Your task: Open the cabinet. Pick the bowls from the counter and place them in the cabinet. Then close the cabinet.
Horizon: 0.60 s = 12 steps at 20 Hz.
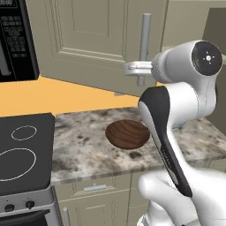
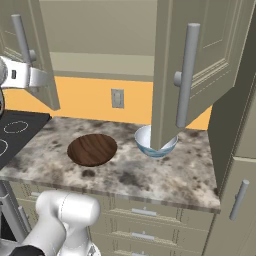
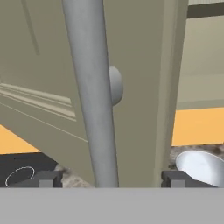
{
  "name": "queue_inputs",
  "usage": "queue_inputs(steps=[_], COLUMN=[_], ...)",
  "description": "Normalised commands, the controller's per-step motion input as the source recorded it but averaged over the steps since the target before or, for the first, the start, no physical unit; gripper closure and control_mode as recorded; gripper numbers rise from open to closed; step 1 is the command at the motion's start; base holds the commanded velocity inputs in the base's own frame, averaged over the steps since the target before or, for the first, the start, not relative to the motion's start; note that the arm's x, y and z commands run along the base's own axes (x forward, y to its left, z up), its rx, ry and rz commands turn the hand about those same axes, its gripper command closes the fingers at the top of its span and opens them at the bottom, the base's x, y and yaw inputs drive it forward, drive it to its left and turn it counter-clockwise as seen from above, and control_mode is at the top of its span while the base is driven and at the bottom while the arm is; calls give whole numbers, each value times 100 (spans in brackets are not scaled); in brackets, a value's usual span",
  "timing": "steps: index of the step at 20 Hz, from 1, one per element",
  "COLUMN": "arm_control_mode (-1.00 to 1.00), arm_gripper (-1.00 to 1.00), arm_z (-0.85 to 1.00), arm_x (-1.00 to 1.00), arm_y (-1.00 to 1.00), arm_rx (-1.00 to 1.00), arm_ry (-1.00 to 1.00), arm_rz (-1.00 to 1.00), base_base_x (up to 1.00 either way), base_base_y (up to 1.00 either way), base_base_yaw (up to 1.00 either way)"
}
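Observation:
Both cabinet doors stand open. My gripper (image 3: 109, 178) is open, its dark fingertips (image 3: 46, 178) set wide on either side of the left door's silver bar handle (image 3: 92, 100) without touching it. From the base it reaches the same handle (image 1: 145, 44) at its lower part (image 2: 42, 79). The dark-brown wooden bowl (image 1: 128, 133) sits on the speckled counter (image 1: 84, 150), also seen mid-counter (image 2: 92, 149). The white and light-blue bowl (image 2: 155, 142) stands to its right, partly hidden behind the open right door (image 2: 205, 60), and shows at the hand view's lower right (image 3: 201, 165).
The black stove top (image 1: 22, 150) lies left of the counter, with a black microwave (image 1: 15, 39) above it. A wall outlet (image 2: 117, 98) sits on the orange backsplash. A tall cabinet side (image 2: 240, 150) bounds the counter on the right. Drawers (image 2: 145, 212) run below.

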Motion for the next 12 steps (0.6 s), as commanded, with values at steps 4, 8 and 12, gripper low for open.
queue_inputs(steps=[4, 8, 12], arm_control_mode=[-100, -100, -100], arm_gripper=[-100, -100, -100], arm_z=[0, 0, 0], arm_x=[-31, -36, -32], arm_y=[16, 12, 2], arm_rx=[-2, -2, 0], arm_ry=[-4, -1, -2], arm_rz=[0, 0, 0], base_base_x=[0, 0, 0], base_base_y=[0, 0, 0], base_base_yaw=[0, 0, 0])
